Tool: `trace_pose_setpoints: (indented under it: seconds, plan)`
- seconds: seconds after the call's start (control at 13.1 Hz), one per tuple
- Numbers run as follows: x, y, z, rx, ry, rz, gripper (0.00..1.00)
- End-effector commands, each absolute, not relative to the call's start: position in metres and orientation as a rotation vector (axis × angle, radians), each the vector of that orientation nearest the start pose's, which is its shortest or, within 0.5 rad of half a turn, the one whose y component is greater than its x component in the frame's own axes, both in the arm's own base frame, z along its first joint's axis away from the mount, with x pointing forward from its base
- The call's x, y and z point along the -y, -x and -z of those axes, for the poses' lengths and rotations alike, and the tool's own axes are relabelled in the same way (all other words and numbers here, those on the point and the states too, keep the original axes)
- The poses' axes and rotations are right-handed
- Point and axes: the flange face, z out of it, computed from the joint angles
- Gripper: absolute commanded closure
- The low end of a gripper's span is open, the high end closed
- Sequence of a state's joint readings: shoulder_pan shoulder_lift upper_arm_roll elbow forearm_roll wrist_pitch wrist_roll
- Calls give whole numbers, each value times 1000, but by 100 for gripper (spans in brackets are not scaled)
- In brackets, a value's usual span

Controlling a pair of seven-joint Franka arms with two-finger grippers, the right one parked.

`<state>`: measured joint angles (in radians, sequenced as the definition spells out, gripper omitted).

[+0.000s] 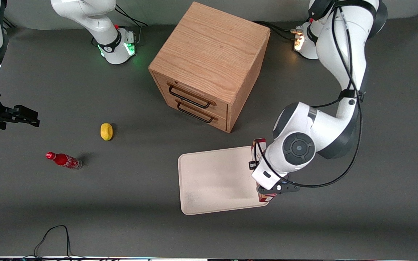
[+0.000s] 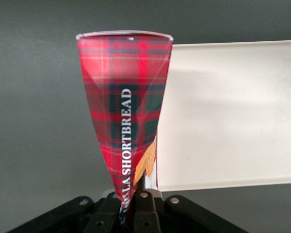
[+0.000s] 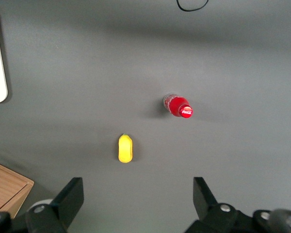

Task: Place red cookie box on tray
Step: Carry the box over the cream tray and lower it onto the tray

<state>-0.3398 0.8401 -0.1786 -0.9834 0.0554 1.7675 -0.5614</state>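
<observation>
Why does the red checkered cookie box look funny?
The red tartan cookie box is held by the left arm's gripper at the rim of the cream-white tray, at the working arm's end. It overhangs that rim instead of lying flat inside. Nothing looks spilled or broken.

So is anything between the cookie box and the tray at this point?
Nothing visible. The gripper holds the red cookie box right at the edge of the tray, at its working-arm end. The tray surface beside the box is bare.
</observation>
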Motion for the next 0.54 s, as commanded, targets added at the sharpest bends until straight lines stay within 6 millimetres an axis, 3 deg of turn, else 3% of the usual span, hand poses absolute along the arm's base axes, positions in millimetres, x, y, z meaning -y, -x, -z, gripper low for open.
trace_pose_setpoints:
  seconds: [0.0, 0.31, 0.46]
  plan:
    - [331, -698, -349, 166, 3170, -96, 100]
    - [330, -699, -297, 181, 3158, -182, 100]
    - [330, -699, -285, 200, 3153, -196, 100]
